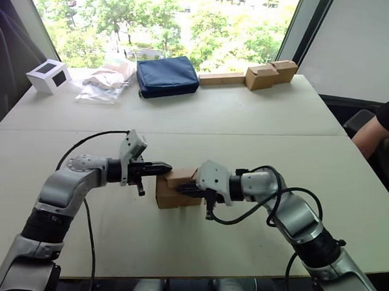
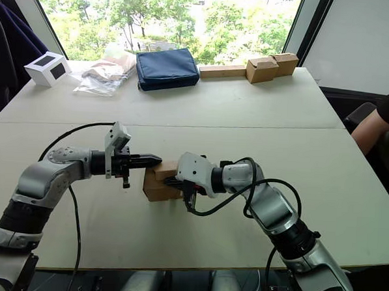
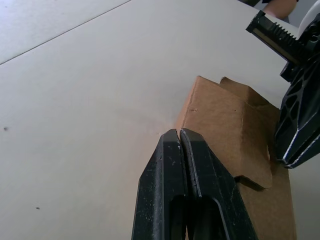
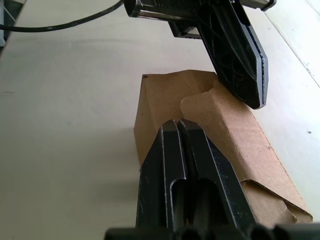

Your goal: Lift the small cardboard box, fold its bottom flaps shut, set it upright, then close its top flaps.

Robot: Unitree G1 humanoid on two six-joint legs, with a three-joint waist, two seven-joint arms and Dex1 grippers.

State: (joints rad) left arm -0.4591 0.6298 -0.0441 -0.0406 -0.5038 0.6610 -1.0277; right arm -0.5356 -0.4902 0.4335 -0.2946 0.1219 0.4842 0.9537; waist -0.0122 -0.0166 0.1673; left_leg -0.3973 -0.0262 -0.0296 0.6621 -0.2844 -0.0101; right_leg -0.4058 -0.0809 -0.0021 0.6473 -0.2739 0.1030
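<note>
Presently, the small cardboard box [image 1: 174, 189] is seen resting on the counter [image 1: 248, 109], caught between the two sets of fingers. The left gripper [image 1: 162, 170] is brought in from the box's left side, and its fingers [image 3: 172, 165] are pressed together with nothing held between them; their tips are laid against the upper left edge of the box. The right gripper [image 1: 187, 189] is brought in from the opposite side, its fingers [image 4: 180, 150] likewise clenched on nothing and set against the box's upper face, just beside the tips of the left fingers. The top flaps [image 4: 200, 107] are seen folded over the upper face, one curved flap edge lying directly ahead of the right fingers and partly under the left ones; whether the seam is fully closed cannot be told. Well beyond both sets of fingers, along the far edge of the counter, a white box [image 1: 49, 76], a clear plastic bag [image 1: 106, 79], a navy pouch [image 1: 167, 75] and a row of tan boxes [image 1: 260, 75] are laid out. A person's arm [image 1: 371, 132] is visible past the right arm.
</note>
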